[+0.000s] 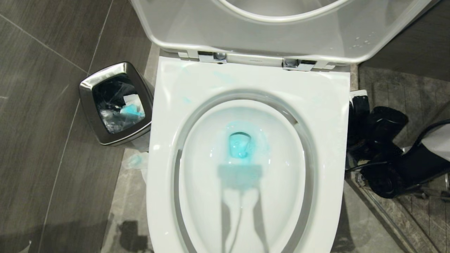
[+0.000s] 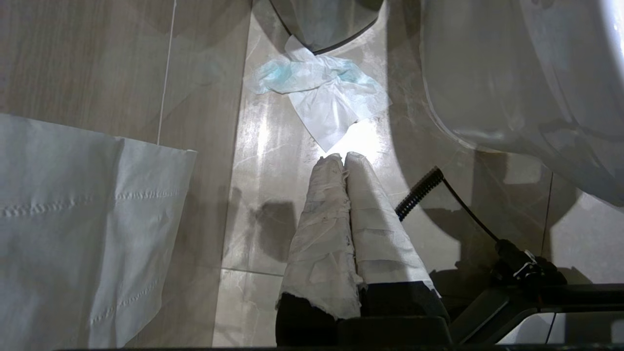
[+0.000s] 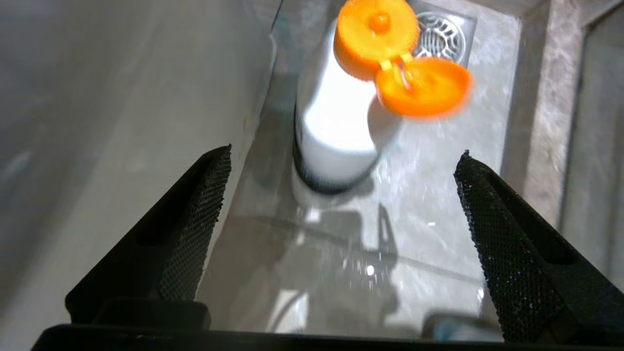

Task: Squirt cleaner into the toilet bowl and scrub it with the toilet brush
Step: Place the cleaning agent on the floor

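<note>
Head view: the toilet bowl (image 1: 246,168) stands open with seat and lid raised. The cleaner (image 1: 242,146) tints the water turquoise at the drain and leaves pale smears on the back of the rim. The right arm's dark links sit low beside the bowl's right flank; its gripper is not visible here. The toilet brush is not in this view. A steel bin (image 1: 117,103) stands off the bowl's left side. Judgement: the squirting looks done; scrubbing is not yet begun.

Left wrist view: the left gripper (image 2: 343,158), fingers wrapped in white tape, is pressed closed on nothing and points at the floor. A crumpled tissue (image 2: 321,95), blue-stained, lies just beyond its tips. Risk: low, provided this arm is not swept through the tissue.

Right wrist view: the right gripper (image 3: 341,161) is spread wide and empty. A white bottle (image 3: 336,131) with an orange flip cap (image 3: 390,63), cap hinged open, stands on the floor ahead of and between the fingers, clear of both, close against the toilet's white flank. A floor drain (image 3: 443,36) lies beyond it.

Hazards: a finger clipping the bottle on withdrawal would tip it, and the open cap would let liquid out. The floor appears wet; a spill would spread toward the drain. The brush is in none of the views, so its location must be found first.
</note>
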### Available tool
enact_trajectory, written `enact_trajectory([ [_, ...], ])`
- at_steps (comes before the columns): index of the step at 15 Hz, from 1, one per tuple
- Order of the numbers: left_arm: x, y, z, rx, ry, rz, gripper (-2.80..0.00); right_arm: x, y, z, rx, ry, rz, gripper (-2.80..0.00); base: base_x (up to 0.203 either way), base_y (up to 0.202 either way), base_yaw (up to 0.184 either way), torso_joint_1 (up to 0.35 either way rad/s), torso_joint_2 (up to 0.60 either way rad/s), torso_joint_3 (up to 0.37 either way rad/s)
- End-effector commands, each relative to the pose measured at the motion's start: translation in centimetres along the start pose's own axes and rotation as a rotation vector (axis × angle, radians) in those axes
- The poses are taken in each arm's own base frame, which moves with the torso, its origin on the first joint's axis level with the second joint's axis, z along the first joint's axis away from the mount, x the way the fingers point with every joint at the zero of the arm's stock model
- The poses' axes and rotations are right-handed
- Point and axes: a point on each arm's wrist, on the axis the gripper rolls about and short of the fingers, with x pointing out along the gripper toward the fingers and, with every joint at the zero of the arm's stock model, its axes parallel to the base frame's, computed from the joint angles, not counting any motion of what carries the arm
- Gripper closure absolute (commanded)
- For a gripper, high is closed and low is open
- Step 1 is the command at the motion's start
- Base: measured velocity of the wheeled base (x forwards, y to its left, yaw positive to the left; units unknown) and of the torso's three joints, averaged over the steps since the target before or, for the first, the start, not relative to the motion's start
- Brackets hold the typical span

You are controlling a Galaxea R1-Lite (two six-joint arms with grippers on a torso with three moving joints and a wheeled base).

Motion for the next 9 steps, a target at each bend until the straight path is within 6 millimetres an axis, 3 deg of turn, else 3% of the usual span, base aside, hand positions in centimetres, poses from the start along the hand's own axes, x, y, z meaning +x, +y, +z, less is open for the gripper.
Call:
enact_trajectory([
  [1, 0.0, 0.0, 0.0, 0.0, 0.002, 0.0, 0.0, -3.0, -0.7, 2.4, 0.001, -0.02, -0.002, -2.8, 0.0, 0.0, 0.0, 0.0, 0.0, 0.0],
  [9, 0.0, 0.0, 0.0, 0.0, 0.002, 0.0, 0.0, -11.6, -2.8, 7.7, 0.001, -0.054, -0.022, -2.8, 0.0, 0.0, 0.0, 0.0, 0.0, 0.0],
])
